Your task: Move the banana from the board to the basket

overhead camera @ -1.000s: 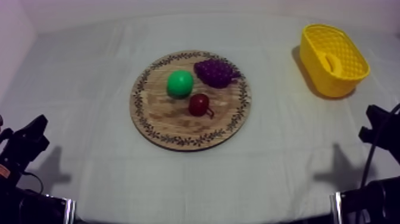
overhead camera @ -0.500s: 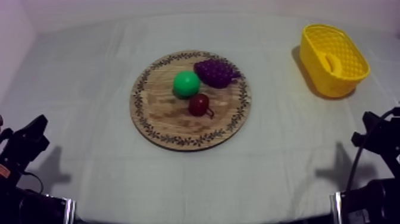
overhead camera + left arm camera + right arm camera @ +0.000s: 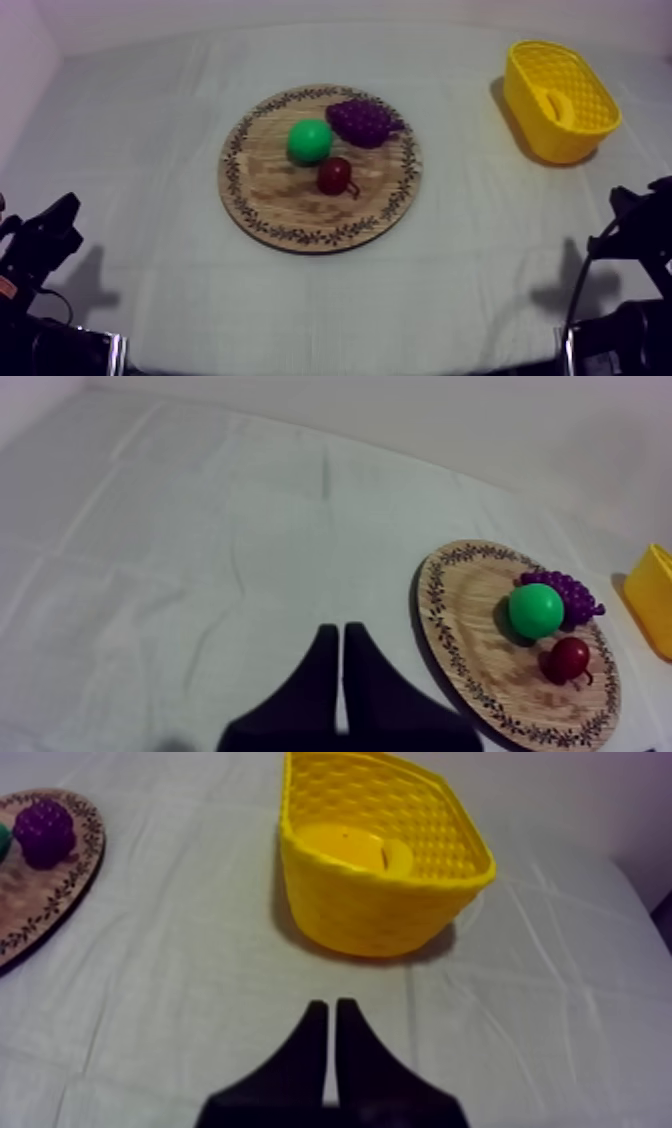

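**Yellow banana [image 3: 345, 849] lies in basket [image 3: 370, 912] while both grippers sit closed**

Yellow on yellow: the toy banana lies inside the yellow basket, straight ahead of the right gripper [image 3: 331, 1005]. The basket's honeycomb near wall stands between the gripper and the fruit and hides the fruit's lower part. The right gripper's two black fingers are pressed together into a narrow wedge with nothing between them. They hang over bare grey-white cloth [image 3: 150, 130] short of the basket and apart from it.

The left gripper [image 3: 340, 630] sits at the near left corner of the table. Its fingers are likewise pressed flat against each other and hold nothing, with creased cloth under them.

The round wooden board [image 3: 300, 215] lies ahead of the left gripper and off to its right, well apart from it. A band of small dark leaf shapes runs round the board's rim. Three toy fruits sit on it:

- A green fruit [image 3: 308, 140] is the nearest of them to the left gripper.
- A bunch of grapes [image 3: 362, 120] is just beyond the green fruit, which covers part of the bunch when seen from that gripper.
- A small red fruit [image 3: 334, 175] with a thin dark stem lies just beside the green one, nearer the middle of the board.

From the right gripper, the board lies off to the left, with the grapes on the edge nearest the basket. Board and basket are well apart, with open cloth between them. Soft shadows of both arms fall on the cloth near the table's front edge.
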Robot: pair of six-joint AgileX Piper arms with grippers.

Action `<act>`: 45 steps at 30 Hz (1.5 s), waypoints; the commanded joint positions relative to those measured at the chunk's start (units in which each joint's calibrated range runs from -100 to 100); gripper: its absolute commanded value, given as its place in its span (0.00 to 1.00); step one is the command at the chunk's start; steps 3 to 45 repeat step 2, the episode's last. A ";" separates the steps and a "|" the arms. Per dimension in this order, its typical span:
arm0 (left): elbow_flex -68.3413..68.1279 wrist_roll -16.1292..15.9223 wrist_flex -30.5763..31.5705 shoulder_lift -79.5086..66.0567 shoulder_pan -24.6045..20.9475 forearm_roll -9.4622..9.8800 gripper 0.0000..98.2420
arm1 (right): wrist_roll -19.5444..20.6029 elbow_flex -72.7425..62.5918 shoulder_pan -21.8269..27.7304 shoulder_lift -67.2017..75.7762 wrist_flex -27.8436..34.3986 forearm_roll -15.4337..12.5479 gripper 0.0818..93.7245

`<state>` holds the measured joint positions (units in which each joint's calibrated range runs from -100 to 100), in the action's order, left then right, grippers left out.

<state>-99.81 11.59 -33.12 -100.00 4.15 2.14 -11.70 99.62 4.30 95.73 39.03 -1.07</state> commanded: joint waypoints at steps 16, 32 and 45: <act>0.03 0.01 0.06 0.00 0.01 0.03 0.00 | 0.34 0.05 -0.01 0.02 0.01 0.02 0.00; 0.03 0.01 0.06 0.00 0.01 0.03 0.00 | 0.34 0.05 -0.01 0.02 0.01 0.02 0.00; 0.03 0.01 0.06 0.00 0.01 0.03 0.00 | 0.34 0.05 -0.01 0.02 0.01 0.02 0.00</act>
